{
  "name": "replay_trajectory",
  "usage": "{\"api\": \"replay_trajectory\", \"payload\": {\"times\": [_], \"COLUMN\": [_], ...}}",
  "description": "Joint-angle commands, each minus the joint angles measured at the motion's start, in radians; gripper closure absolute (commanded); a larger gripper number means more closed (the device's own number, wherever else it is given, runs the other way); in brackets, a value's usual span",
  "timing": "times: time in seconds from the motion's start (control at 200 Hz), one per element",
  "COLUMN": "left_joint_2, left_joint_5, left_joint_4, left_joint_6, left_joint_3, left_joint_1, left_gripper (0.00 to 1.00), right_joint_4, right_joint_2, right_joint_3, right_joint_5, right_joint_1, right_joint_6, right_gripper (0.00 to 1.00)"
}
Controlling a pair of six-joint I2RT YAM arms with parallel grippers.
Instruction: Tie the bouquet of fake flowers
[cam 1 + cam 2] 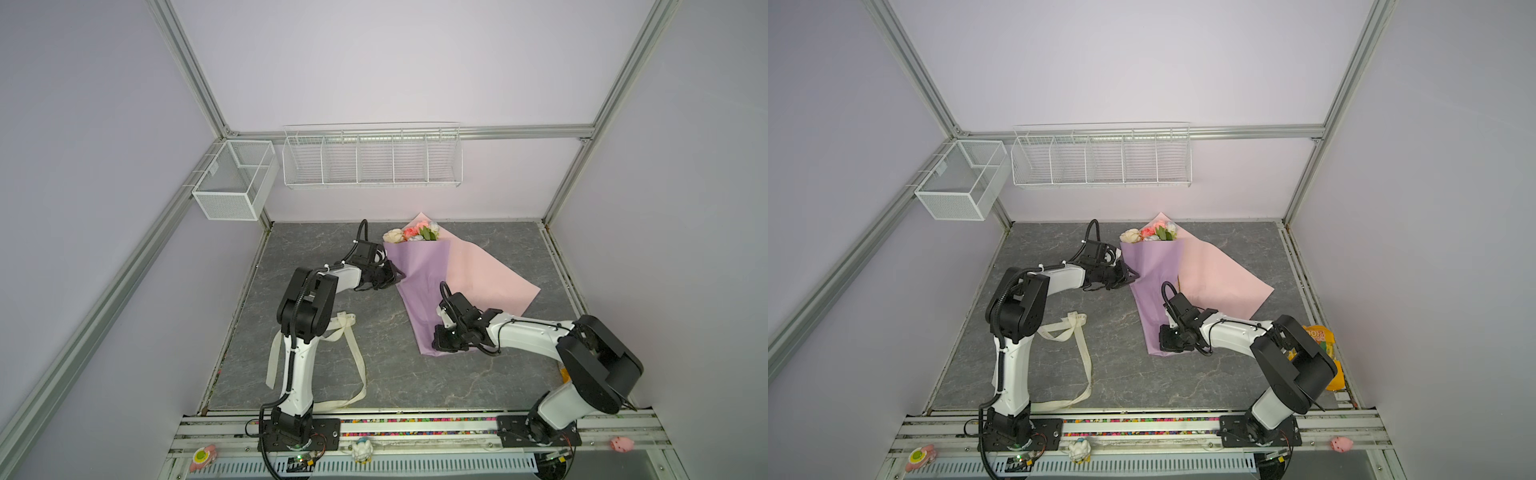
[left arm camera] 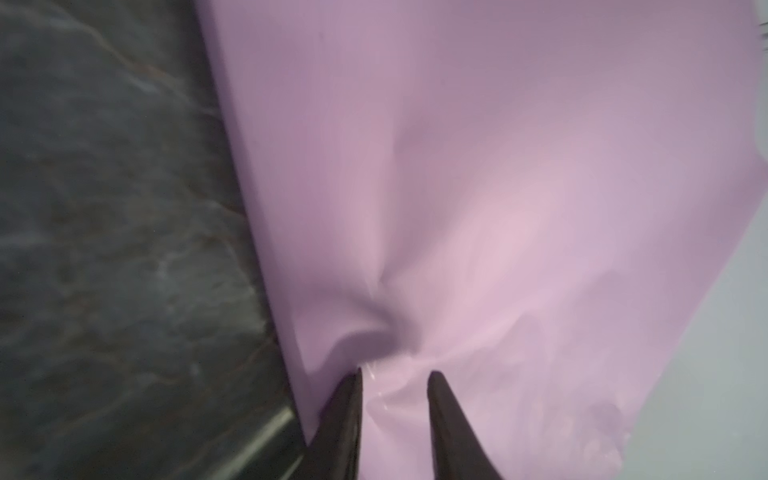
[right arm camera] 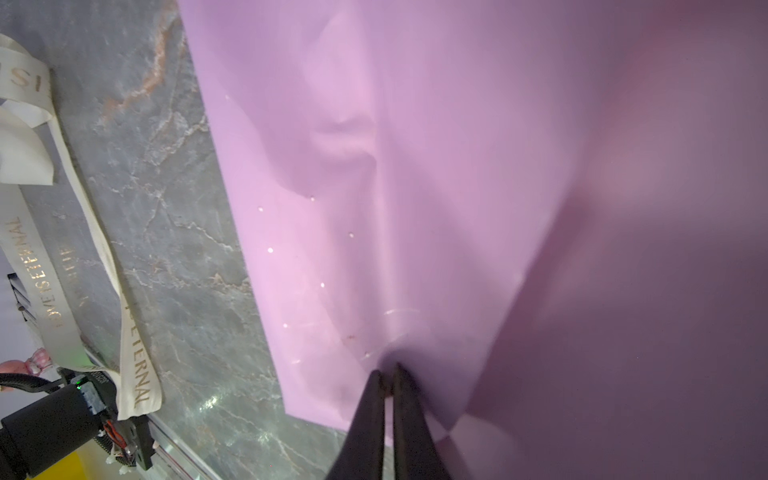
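The bouquet of fake flowers [image 1: 411, 233] [image 1: 1150, 233] lies at the back middle of the grey mat, heads toward the back wall, wrapped in lilac paper [image 1: 419, 286] [image 2: 457, 166] [image 3: 415, 166] over a spread pink sheet [image 1: 486, 282]. My left gripper [image 1: 398, 274] [image 1: 1134, 274] [image 2: 395, 374] is open at the wrap's left edge below the flowers, and the paper puckers between its fingers. My right gripper [image 1: 438, 343] [image 1: 1165, 338] [image 3: 386, 370] is shut on a pinch of lilac paper near the wrap's lower end.
A long cream printed ribbon [image 1: 357, 361] [image 1: 1088, 357] [image 3: 62, 291] lies looped on the mat by the left arm's base. A wire rack [image 1: 372, 160] hangs on the back wall and a mesh box [image 1: 232, 183] on the left wall. A yellow packet [image 1: 1325, 336] sits at the right edge.
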Motion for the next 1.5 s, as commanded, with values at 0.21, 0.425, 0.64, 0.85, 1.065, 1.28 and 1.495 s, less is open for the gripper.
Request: {"api": "replay_trajectory", "payload": {"times": [0.21,0.425,0.64,0.85,1.065,1.28,1.495], "left_joint_2": [-0.201,-0.264,-0.201,-0.13,-0.093,-0.036,-0.096], "left_joint_5": [0.056,0.028,0.013,-0.09,-0.05,-0.019,-0.055], "left_joint_4": [-0.106,-0.079,-0.152,-0.23,-0.171,-0.178,-0.219], "left_joint_6": [0.043,-0.047,-0.03,0.031,0.041,0.059,0.054], "left_joint_3": [-0.041,-0.2,-0.169,-0.15,-0.147,0.002,0.073], "left_joint_1": [-0.035,-0.068,-0.112,-0.109,-0.027,0.04,0.051], "left_gripper": [0.71,0.94,1.0,1.0,1.0,0.93,0.86], "right_joint_4": [-0.053,-0.069,-0.07,-0.07,-0.068,-0.065,-0.068], "right_joint_2": [0.028,0.017,0.006,-0.001,-0.005,0.003,-0.017], "right_joint_3": [-0.003,0.009,0.0,-0.003,-0.007,-0.005,-0.003], "right_joint_5": [0.031,0.042,0.051,0.059,0.062,0.059,0.056], "right_joint_1": [-0.008,-0.009,-0.008,-0.007,-0.007,-0.007,-0.007], "right_joint_6": [0.018,0.012,0.02,0.026,0.027,0.029,0.033], "right_gripper": [0.89,0.89,0.89,0.89,0.89,0.89,0.89]}}
